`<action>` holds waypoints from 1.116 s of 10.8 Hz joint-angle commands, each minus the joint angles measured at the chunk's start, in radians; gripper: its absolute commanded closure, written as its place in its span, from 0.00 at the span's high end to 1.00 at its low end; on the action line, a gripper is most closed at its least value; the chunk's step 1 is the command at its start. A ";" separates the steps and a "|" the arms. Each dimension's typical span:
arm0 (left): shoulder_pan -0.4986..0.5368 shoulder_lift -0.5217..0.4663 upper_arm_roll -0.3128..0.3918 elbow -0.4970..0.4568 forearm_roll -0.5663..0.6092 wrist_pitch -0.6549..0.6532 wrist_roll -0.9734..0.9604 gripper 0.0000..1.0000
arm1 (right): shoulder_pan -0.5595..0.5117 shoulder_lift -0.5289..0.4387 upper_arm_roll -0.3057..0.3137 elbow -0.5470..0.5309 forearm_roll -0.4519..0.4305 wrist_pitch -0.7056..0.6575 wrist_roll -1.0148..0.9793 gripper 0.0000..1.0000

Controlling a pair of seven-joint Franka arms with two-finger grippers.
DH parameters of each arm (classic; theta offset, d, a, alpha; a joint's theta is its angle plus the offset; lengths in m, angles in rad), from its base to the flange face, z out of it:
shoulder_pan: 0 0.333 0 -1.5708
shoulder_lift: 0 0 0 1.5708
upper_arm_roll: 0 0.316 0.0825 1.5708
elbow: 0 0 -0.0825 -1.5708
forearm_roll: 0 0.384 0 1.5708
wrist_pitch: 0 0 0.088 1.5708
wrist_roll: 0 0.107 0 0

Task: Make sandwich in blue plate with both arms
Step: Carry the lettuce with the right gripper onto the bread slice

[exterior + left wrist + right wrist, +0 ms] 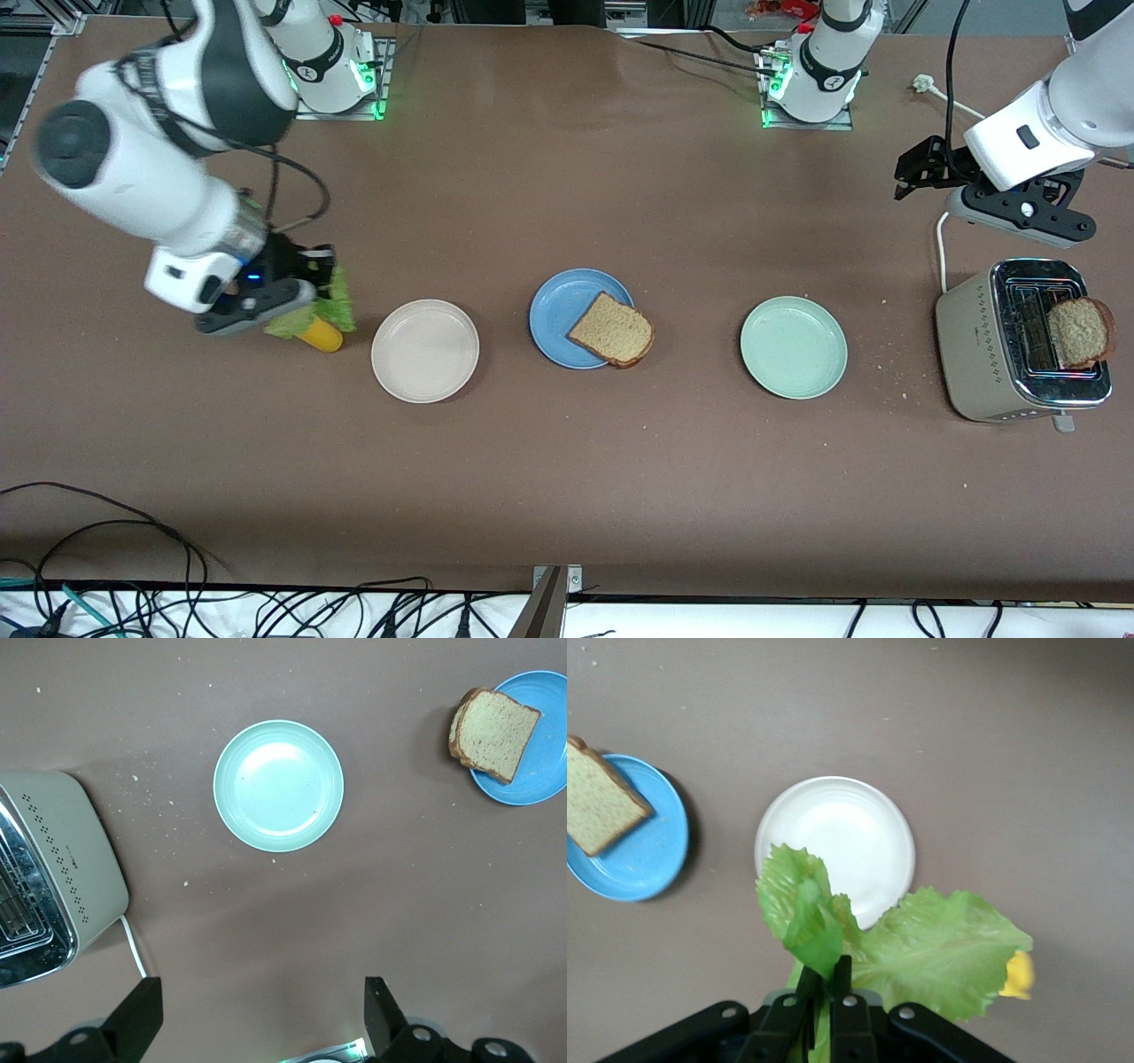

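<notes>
Right arm comes in from its base at the top of the front view, elbow high, forearm angled down toward its own end of the table. Right gripper (306, 297) is up in the air over bare table beside the beige plate (425, 351), fingers (842, 981) pinched tight on a lettuce leaf (921, 948). Leaf hangs ruffled from the fingertips, spread out wide in the right wrist view, part of it over the beige plate's rim there. Small yellow object (321, 336) shows under the leaf edge; cannot tell what it is or whether it touches the leaf.

Left arm waits at its end of the table, forearm bent down from the upper corner of the front view. Left gripper (264, 1017) hovers above the table close to the toaster (1019, 341), fingers (142, 1010) spread fully apart, holding nothing, touching nothing.

Blue plate (556, 306) sits mid-table between the beige plate and the pale green plate (794, 346), apart from both. One bread slice (611, 330) lies on the blue plate, off-centre, its crust corner hanging over the rim on the side toward the front camera and the green plate. No lettuce on it yet, no second slice on it.

Second bread slice (1081, 331) sticks up out of a toaster slot. Toaster stands at the left arm's end of the table, white cord (942, 252) running from it. Crumbs (890, 363) scattered on the table between toaster and green plate.
</notes>
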 commanded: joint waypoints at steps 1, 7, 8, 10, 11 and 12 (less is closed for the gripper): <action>0.005 0.004 -0.003 0.015 -0.013 -0.007 -0.011 1.00 | 0.214 0.132 -0.060 0.138 -0.017 -0.017 0.318 0.00; 0.005 0.005 -0.003 0.015 -0.013 -0.007 -0.011 1.00 | 0.452 0.406 -0.065 0.432 -0.017 -0.015 0.845 0.00; 0.005 0.005 -0.003 0.015 -0.013 -0.007 -0.011 1.00 | 0.478 0.466 -0.065 0.493 -0.018 -0.012 0.922 0.00; 0.005 0.005 -0.003 0.015 -0.013 -0.007 -0.011 1.00 | 0.524 0.565 -0.082 0.559 -0.020 0.046 1.033 0.00; 0.005 0.004 -0.003 0.015 -0.013 -0.007 -0.011 1.00 | 0.538 0.595 -0.083 0.563 -0.018 0.093 1.071 0.00; 0.005 0.004 -0.003 0.015 -0.013 -0.007 -0.011 1.00 | 0.549 0.620 -0.086 0.564 -0.020 0.130 1.096 0.00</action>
